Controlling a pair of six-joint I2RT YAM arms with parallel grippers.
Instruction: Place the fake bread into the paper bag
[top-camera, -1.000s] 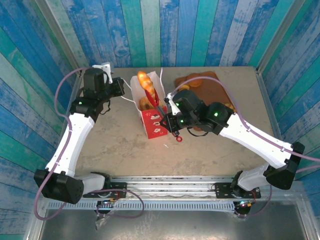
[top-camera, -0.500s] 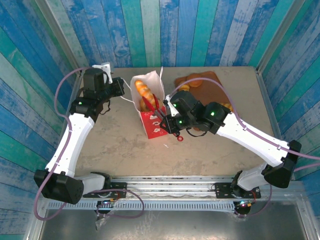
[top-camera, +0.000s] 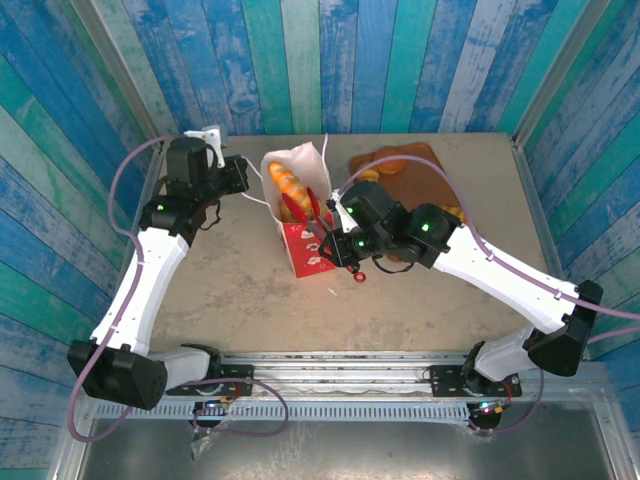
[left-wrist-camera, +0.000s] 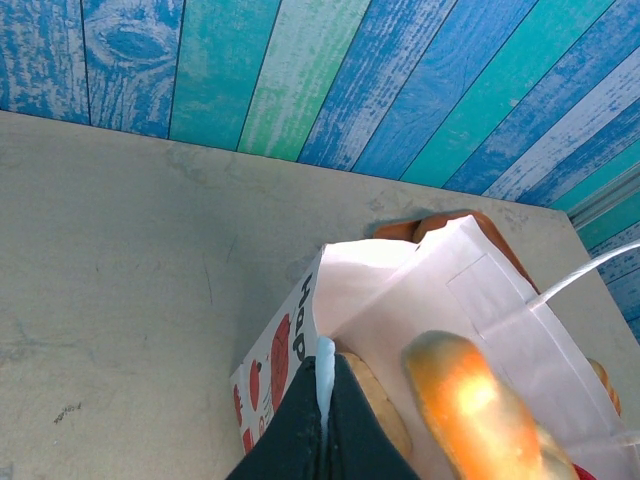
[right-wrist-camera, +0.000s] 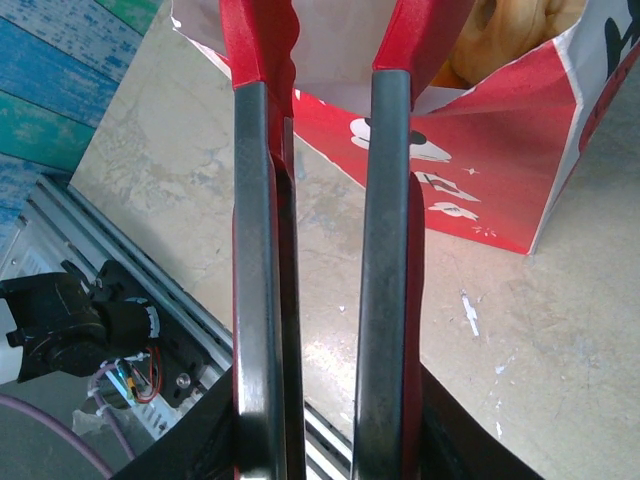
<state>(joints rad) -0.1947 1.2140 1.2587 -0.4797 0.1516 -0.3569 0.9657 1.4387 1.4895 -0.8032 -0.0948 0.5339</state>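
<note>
A: Left gripper (left-wrist-camera: 322, 425)?
B: Pressed together, pinching the white handle of the paper bag (left-wrist-camera: 480, 290). The bag stands upright on the table (top-camera: 230, 280), toward the back.
A: Right gripper (right-wrist-camera: 325, 400)?
B: Clamped on the red-handled tongs (right-wrist-camera: 260, 200). The tong arms are spread, with their tips at the bag's mouth.
A: Bread?
B: A long orange roll (left-wrist-camera: 470, 400) is inside the bag with a browner piece (left-wrist-camera: 375, 410) beside it. More pieces (top-camera: 385, 168) sit on the brown board (top-camera: 420, 180) behind the right arm.
</note>
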